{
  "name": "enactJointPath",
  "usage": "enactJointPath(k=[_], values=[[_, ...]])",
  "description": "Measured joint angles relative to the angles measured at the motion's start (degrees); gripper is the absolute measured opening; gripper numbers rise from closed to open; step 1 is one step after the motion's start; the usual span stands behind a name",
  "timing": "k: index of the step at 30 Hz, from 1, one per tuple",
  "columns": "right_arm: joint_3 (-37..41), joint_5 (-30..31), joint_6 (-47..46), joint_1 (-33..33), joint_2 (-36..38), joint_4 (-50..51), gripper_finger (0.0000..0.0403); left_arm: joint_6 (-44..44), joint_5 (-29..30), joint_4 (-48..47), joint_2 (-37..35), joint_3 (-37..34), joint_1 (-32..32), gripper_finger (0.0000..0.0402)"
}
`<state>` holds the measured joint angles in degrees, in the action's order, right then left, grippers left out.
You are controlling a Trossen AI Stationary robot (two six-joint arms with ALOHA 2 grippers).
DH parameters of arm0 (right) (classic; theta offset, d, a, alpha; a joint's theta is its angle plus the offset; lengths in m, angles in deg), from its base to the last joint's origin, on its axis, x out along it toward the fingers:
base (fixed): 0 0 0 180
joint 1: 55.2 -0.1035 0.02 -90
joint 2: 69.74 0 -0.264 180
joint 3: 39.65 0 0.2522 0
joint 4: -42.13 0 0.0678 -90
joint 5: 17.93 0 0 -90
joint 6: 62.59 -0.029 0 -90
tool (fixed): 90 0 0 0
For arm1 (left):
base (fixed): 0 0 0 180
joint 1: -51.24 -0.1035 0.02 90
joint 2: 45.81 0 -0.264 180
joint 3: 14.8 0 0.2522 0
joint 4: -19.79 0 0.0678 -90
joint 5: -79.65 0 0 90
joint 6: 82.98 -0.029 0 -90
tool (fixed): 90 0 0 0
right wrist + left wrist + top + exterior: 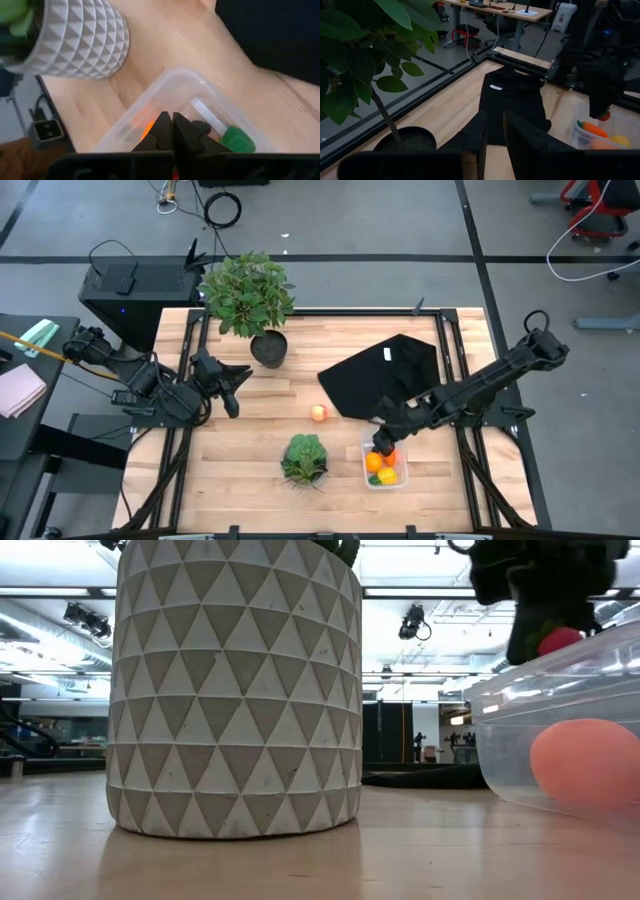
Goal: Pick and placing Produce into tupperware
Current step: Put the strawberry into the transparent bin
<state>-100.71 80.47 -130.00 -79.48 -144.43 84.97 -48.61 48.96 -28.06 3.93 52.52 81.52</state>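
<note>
The clear tupperware [405, 480] stands near the table's front right. It holds an orange carrot [592, 129], a yellow piece [619, 140] and an orange ball [374, 462]. My right gripper [383, 442] hangs over its far end, shut on a tiny red piece [560, 640]. A pale peach ball [319, 413] rests on the wood left of the box. My left gripper [228, 383] waits raised at the left beside the plant, its fingers [481, 137] a little apart with nothing between them. My right gripper pinches the tiny red piece [604, 116] between its two fingertips. The fingers slant down from the table's far right. The piece is lifted clear, at about the height of the tupperware's rim [540, 670], over the open box.
A potted plant [246, 292] in a black pot [235, 690] stands at the far left centre. A black cloth [390, 372] lies flat behind the box, under my right arm. A green succulent in a grey patterned pot sits left of the tupperware. Bare wood lies between succulent and black pot.
</note>
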Motion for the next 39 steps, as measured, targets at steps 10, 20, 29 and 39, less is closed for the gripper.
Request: enactJointPath(k=[10, 20, 29, 39], values=[[0.5, 7.0, 14.7, -3.3, 0.0, -1.3, 0.0000, -0.3, 0.0, 0.0, 0.0, 0.0, 0.0, 0.0066], [0.5, 6.4, 21.1, -2.8, -2.0, -2.7, 0.0000, -0.3, 0.0, 0.0, 0.0, 0.0, 0.0, 0.0066], [0.5, 4.2, 22.4, -2.9, -7.4, -6.5, 0.0000, -0.2, 0.0, 0.0, 0.0, 0.0, 0.0, 0.0066], [0.5, 3.7, 20.2, -2.9, -10.1, -6.6, 0.0006, -0.1, -0.1, 0.0, 0.0, 0.0, 0.0, 0.0066]])
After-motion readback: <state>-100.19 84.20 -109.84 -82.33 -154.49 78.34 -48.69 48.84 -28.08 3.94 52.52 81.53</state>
